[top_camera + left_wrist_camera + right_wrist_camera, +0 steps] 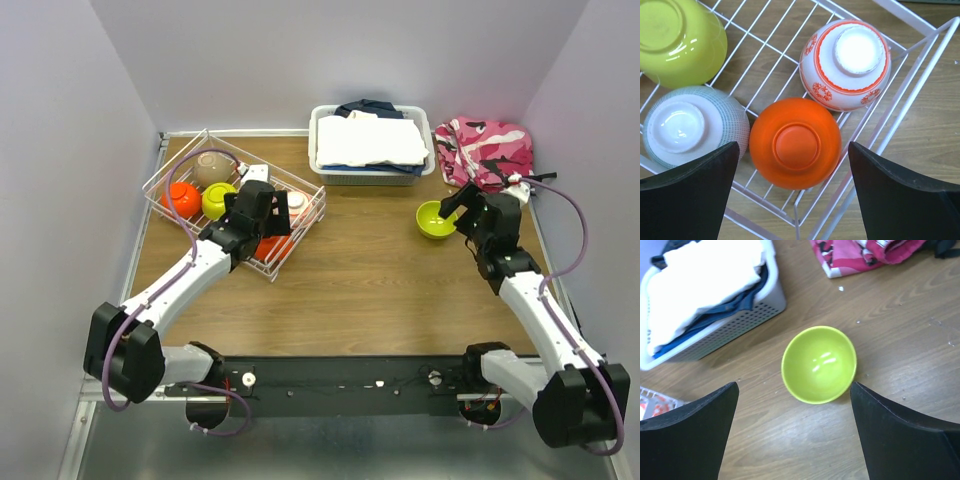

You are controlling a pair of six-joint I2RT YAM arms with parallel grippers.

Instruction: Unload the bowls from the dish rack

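Observation:
The white wire dish rack [172, 158] stands at the left of the table. It holds a taupe bowl [213, 168], an orange bowl [181, 199] and a lime bowl [218, 200]. My left gripper [262, 215] hovers open over the rack's near right corner. In the left wrist view my left gripper [793, 160] straddles an upside-down orange bowl [795, 142], without touching it. Around it lie a pale grey bowl [690, 125], a white-pink bowl [845, 65] and a lime bowl [677, 40], all upside down on the rack's wires [920, 60]. A second lime bowl [436, 220] stands upright on the table. My right gripper [794, 390] is open just above it [819, 364].
A white plastic bin [322, 170] of folded cloth stands at the back centre and shows in the right wrist view [740, 315]. A pink camouflage cloth [485, 150] lies at the back right, beyond the lime bowl [865, 255]. Walls close in the left, back and right.

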